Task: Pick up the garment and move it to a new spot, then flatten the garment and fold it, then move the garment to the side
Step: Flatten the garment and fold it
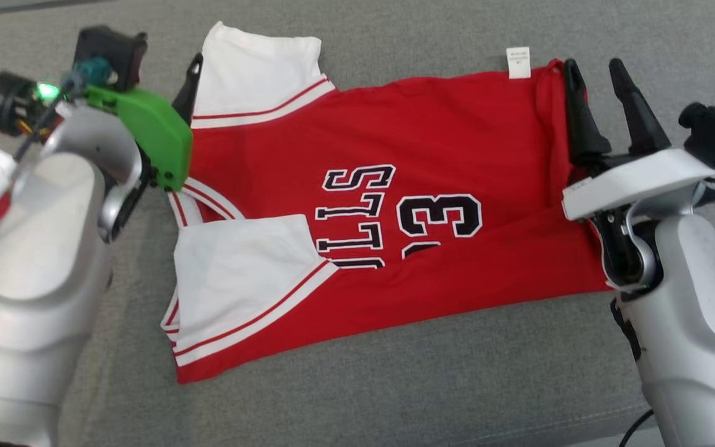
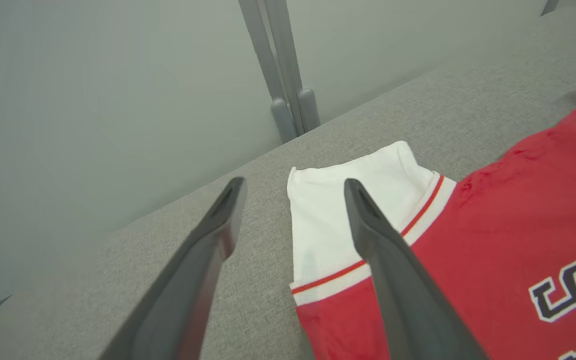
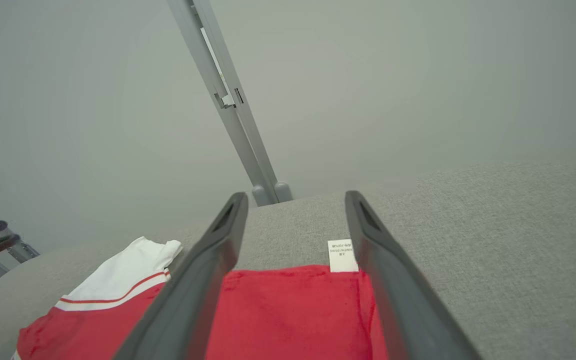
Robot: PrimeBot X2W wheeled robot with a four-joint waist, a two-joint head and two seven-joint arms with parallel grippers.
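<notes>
- Grey woven upholstery (image 1: pixel 395 385) as the work surface, with a stitched seam near the front edge.
- Behind it, a plain pale grey wall (image 2: pixel 68 100) and a pair of slim grey metal posts (image 2: pixel 278 65) rising from the far edge.
- Red basketball jersey (image 1: pixel 444 143) laid flat across the middle of the surface, turned sideways, collar end towards the left arm and hem towards the right arm.
- Two white sleeves (image 1: pixel 258 68) with red and white striped trim, both lying at the left end.
- Dark lettering outlined in white (image 1: pixel 357 217), readable as "LLS" with the start folded under; beside it a large "3" (image 1: pixel 441 214) and part of another digit.
- Small white care label (image 1: pixel 518 63) sticking out at the hem; print too small to read.
- Left gripper (image 2: pixel 294 186) spread wide, empty, hovering at the upper sleeve.
- Right gripper (image 3: pixel 293 197) spread wide, empty, over the hem beside the label.
</notes>
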